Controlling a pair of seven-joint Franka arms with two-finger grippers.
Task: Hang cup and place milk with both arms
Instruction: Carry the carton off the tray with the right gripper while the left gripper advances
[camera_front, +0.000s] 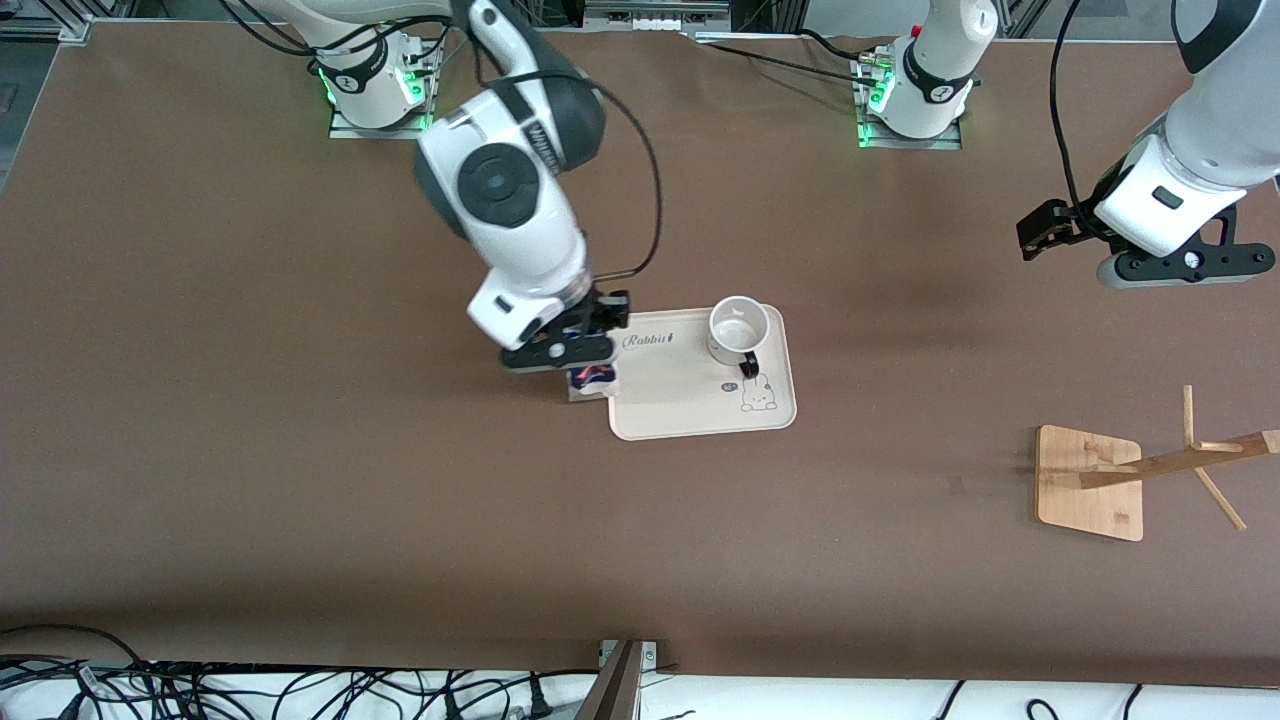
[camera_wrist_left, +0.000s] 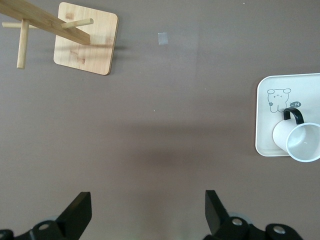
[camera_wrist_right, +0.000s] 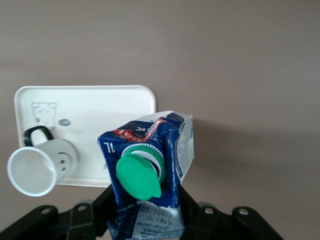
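Front view: right gripper (camera_front: 590, 368) clamped on milk (camera_front: 594, 377), carton at the tray (camera_front: 690, 400) edge toward the right arm's end of the table. Cup (camera_front: 738, 331) upright on tray, in the corner farthest from the camera toward the left arm's end, handle toward the camera, nothing inside. Left gripper (camera_front: 1040, 232) up over bare table (camera_front: 300, 450), waiting. Wooden rack (camera_front: 1095, 482) near the left arm's end.

Left wrist view: left gripper (camera_wrist_left: 147, 210) fingers (camera_wrist_left: 80, 210) wide apart, holding nothing. Tray (camera_wrist_left: 265, 115) with cup (camera_wrist_left: 300, 141) on it, rack (camera_wrist_left: 85, 45) well apart.

Right wrist view: right gripper (camera_wrist_right: 145, 205) squeezing milk (camera_wrist_right: 150, 165), green cap (camera_wrist_right: 138, 176) facing camera. Cup (camera_wrist_right: 40, 167) on tray (camera_wrist_right: 100, 105), just beside milk.
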